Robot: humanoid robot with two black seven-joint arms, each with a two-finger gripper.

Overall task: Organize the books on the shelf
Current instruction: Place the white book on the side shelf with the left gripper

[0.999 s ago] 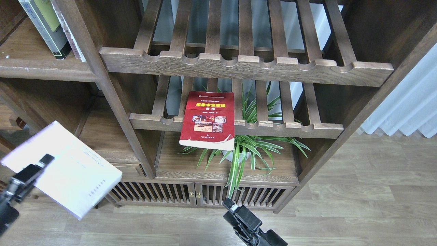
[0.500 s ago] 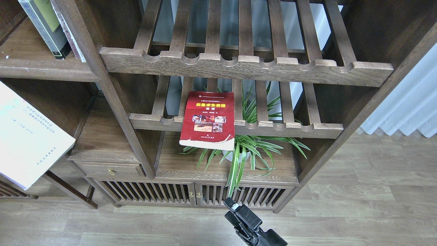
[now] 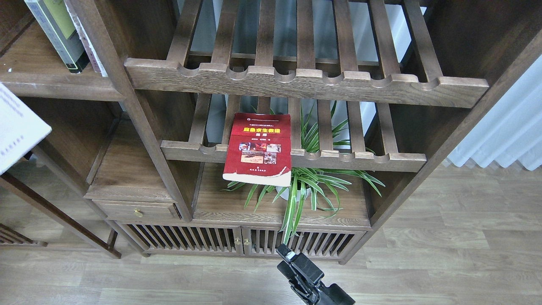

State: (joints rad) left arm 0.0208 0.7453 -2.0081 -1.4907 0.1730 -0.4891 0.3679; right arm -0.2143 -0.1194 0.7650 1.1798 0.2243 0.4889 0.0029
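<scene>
A red book with a yellow title lies flat on the lower slatted rack and overhangs its front rail. A black-grey book with a yellow-green panel stands tilted on the solid brown shelf at the top left. A cream-white book shows only as a corner at the left edge, just below that shelf's front; what holds it is out of view. My left gripper is not in view. My right gripper is low at the bottom centre, dark and end-on, well below the red book.
A thin pale book leans beside the black-grey one. Two slatted racks with notched rails fill the middle bay. A spider plant sits under the red book. A drawer and slatted doors are below. A curtain hangs right.
The cream-white book has moved up and to the left, mostly out of the frame. My left gripper has left the view. The right gripper and red book have hardly moved.
</scene>
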